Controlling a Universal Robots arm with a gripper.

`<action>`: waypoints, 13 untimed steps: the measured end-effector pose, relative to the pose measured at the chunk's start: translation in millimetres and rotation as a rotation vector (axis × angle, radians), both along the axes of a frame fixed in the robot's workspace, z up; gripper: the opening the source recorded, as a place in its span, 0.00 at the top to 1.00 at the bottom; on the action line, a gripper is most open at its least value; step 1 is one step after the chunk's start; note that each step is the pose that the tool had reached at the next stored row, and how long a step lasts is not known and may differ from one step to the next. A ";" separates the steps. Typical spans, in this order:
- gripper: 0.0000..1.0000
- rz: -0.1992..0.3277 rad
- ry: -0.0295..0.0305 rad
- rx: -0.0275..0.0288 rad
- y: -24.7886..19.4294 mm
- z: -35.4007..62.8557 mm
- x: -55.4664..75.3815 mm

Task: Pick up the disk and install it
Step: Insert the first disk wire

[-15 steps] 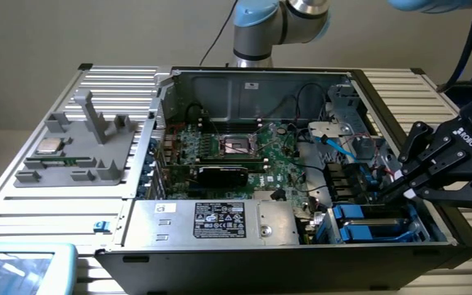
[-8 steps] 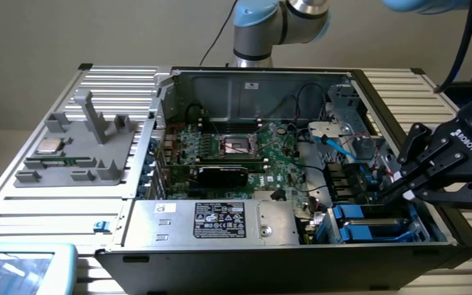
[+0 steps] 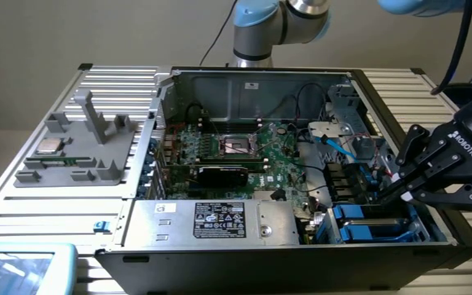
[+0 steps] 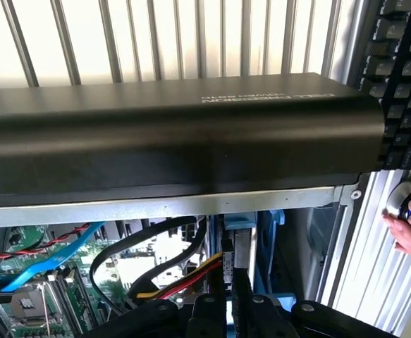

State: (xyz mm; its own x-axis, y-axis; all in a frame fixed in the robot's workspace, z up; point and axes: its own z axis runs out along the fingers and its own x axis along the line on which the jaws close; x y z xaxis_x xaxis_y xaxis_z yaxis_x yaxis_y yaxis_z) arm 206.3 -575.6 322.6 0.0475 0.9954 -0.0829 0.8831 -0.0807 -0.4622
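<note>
Black Robotiq gripper [image 3: 388, 193] [image 4: 232, 304] reaches down into the drive bay at near right corner of open black tower computer case [image 3: 244, 264]. Fingers drawn almost together; can't tell if anything is pinched. Silver-grey disk in bright blue plastic frame [image 3: 367, 230] sits in that bay, just beside fingertips. Green motherboard [image 3: 244, 153] lies to the left.
</note>
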 end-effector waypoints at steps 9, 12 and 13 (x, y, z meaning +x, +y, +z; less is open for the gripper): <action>0.84 -0.001 -0.0004 0.0000 0.1 -1.9 0.0; 0.84 -0.001 -0.0007 0.0001 0.1 -2.7 -0.1; 0.84 -0.001 -0.0011 0.0000 0.1 -2.9 -0.1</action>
